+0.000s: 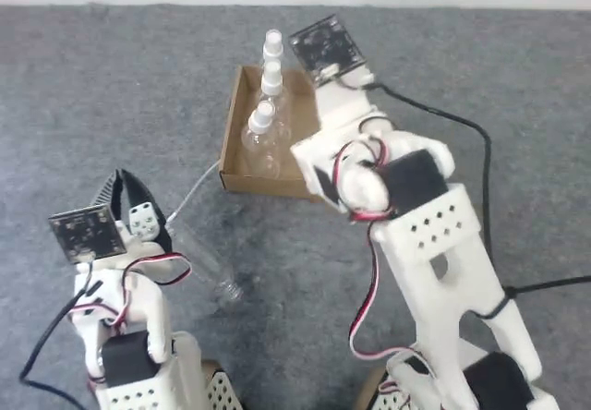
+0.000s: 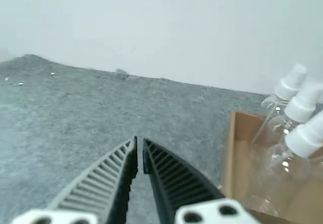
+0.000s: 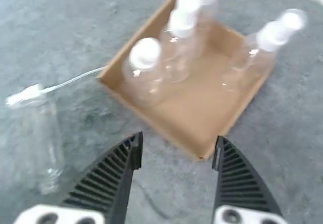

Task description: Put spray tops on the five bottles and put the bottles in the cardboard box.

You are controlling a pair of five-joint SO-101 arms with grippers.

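4 capped bottles (image 3: 146, 75) stand in the cardboard box (image 3: 151, 120). The 5th bottle (image 3: 48, 143) lies uncapped just outside it, its spray top (image 3: 22, 95) beside. The right gripper (image 3: 178, 138) has its fingers spread near the box; the left gripper (image 2: 140, 141) has them pressed almost together, empty. A nudge could roll the lying bottle.

No readable text, labels, numbers or signs anywhere.

Clear plastic bottles (image 3: 146, 77), matt cardboard box (image 3: 202, 118)
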